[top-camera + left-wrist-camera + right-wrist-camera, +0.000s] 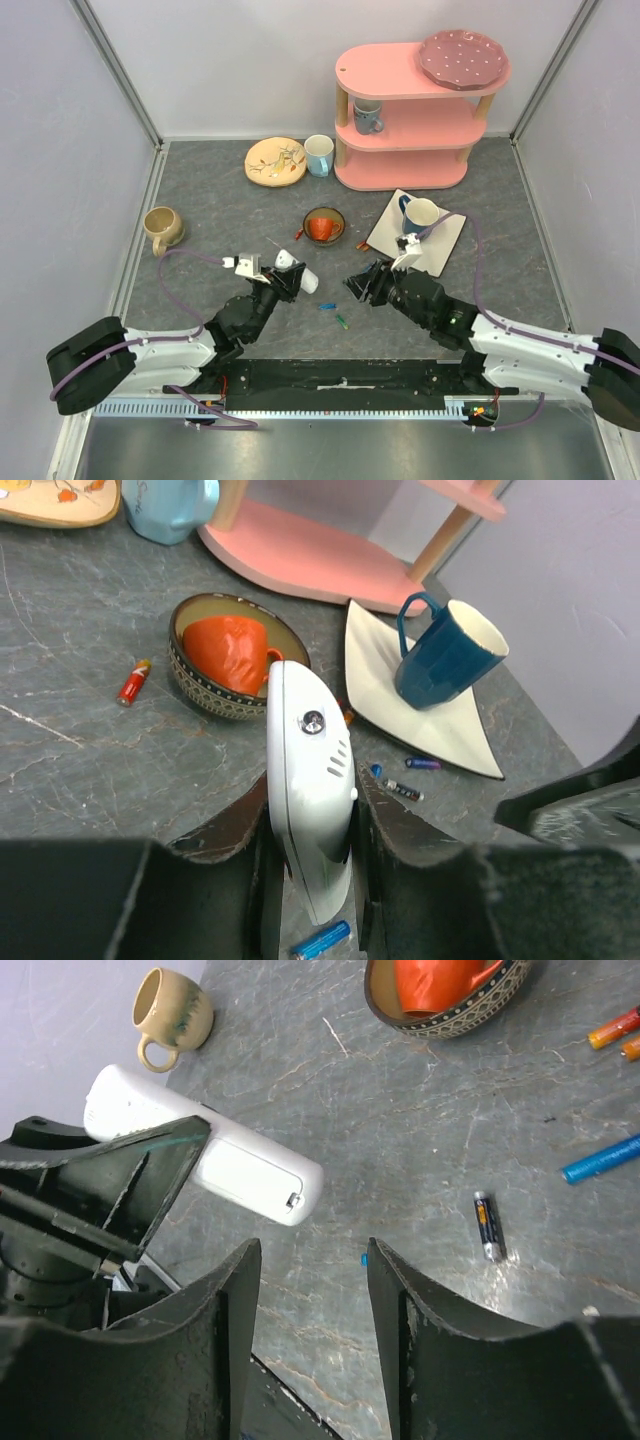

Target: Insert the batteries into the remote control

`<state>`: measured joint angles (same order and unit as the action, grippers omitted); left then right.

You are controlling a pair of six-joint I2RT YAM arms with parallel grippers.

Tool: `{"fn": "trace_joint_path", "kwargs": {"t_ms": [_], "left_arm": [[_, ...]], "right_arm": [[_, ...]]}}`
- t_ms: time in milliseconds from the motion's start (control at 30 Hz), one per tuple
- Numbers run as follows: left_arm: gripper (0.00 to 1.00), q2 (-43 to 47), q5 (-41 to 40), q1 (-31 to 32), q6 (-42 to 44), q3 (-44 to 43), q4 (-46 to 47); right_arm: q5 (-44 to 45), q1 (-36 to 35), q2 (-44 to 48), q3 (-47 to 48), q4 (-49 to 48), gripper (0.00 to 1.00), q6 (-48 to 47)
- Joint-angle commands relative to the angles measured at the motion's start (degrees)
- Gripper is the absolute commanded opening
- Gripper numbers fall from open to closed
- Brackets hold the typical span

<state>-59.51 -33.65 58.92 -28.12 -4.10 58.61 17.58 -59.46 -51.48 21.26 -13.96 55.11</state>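
Note:
My left gripper [283,277] is shut on the white remote control [297,273] and holds it above the table; in the left wrist view the remote [308,780] stands on edge between the fingers [232,830]. My right gripper [364,283] is open and empty, just right of the remote [215,1158]. Batteries lie loose on the grey table: a blue one [326,306] and a green one [342,322] between the grippers, a dark one [487,1225], a blue one [600,1158], and a red one [133,682] by the bowl.
A patterned bowl [310,217] holds an orange cup. A blue mug [418,215] stands on a white plate [440,245]. A tan mug [163,228] is at the left. A yellow plate [275,161], a light blue cup [319,154] and a pink shelf [410,120] stand at the back.

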Motion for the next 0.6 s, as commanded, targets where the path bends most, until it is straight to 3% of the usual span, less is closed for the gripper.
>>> {"fn": "trace_joint_path", "kwargs": {"t_ms": [0,33,133,300,433,567], "left_arm": [[0.02,-0.4,-4.2,0.3,3.3,-0.1,8.3],[0.02,-0.8,-5.5,0.3,2.5,-0.1,8.1],[0.02,-3.1,-6.5,-0.1,-0.8,1.0,11.7],[0.02,-6.3,-4.9,-1.8,-6.4,3.8,20.0],[0.02,-8.1,-2.0,-3.3,-7.4,3.8,21.9],[0.02,-11.3,1.2,-5.2,-9.1,4.1,25.1]], "right_arm": [[-12.6,3.2,-6.0,0.2,-15.9,0.55,0.7],[-13.7,3.2,-7.2,0.7,-16.4,0.62,-1.7],[-16.7,3.2,-12.1,3.8,-15.7,0.64,-3.3],[-20.9,4.5,-17.7,3.6,-23.1,0.46,-1.2],[-23.0,6.6,-20.2,2.4,-28.7,0.41,2.0],[-24.6,8.7,-22.8,-0.1,-37.0,0.43,5.2]]}}
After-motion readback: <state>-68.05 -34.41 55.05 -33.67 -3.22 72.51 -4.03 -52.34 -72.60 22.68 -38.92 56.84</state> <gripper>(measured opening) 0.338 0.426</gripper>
